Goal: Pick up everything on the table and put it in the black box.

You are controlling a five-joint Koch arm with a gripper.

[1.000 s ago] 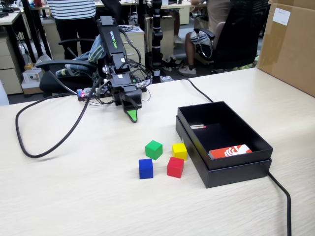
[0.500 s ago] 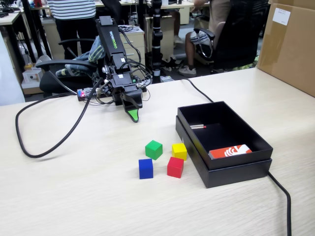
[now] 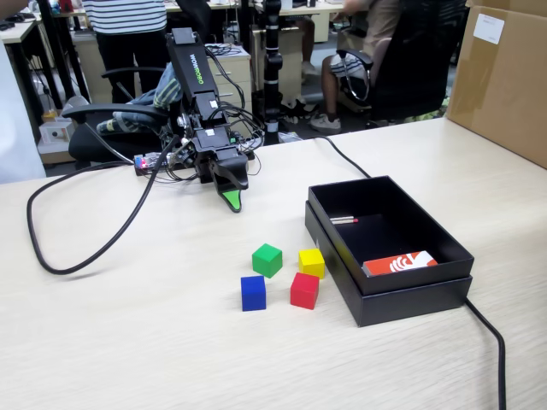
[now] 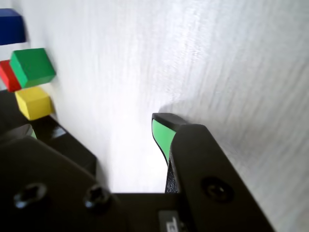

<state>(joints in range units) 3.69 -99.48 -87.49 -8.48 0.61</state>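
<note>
Green (image 3: 267,259), yellow (image 3: 312,262), blue (image 3: 253,292) and red (image 3: 304,289) cubes cluster on the worktop (image 3: 128,342), just beside the black box (image 3: 389,295). Well apart from them, the gripper (image 3: 231,202) hangs empty; its jaws are open.

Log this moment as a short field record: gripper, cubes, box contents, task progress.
gripper: black gripper with a green tip, near the table, apart from the cubes; open
cubes: small green cube, yellow cube, blue cube, red cube, clustered on the beige wood-grain table
box: shallow matte black box, holding a red-and-white card and a thin stick
progress: no cube in the box
</note>
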